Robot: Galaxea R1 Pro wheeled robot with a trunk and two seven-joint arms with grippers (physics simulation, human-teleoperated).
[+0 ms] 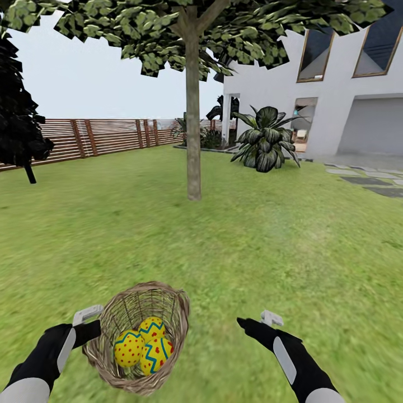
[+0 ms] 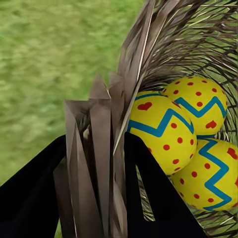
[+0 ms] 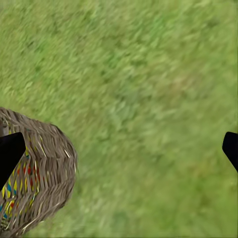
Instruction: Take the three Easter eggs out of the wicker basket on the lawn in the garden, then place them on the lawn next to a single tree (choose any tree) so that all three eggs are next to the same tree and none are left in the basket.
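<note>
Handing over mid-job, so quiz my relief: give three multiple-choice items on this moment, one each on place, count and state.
1. Where does the tree stand?
A. ahead of the basket
B. behind the house
C. against the fence

2. How many Easter eggs lie in the wicker basket?
A. one
B. two
C. three

3. What is the left tool doing?
A. hanging open over grass
B. clamped on the basket wall
C. holding an egg

Key:
1 A, its trunk rises from the lawn beyond the basket.
2 C, three show inside it.
3 B, its fingers pinch the woven wall between them.
</note>
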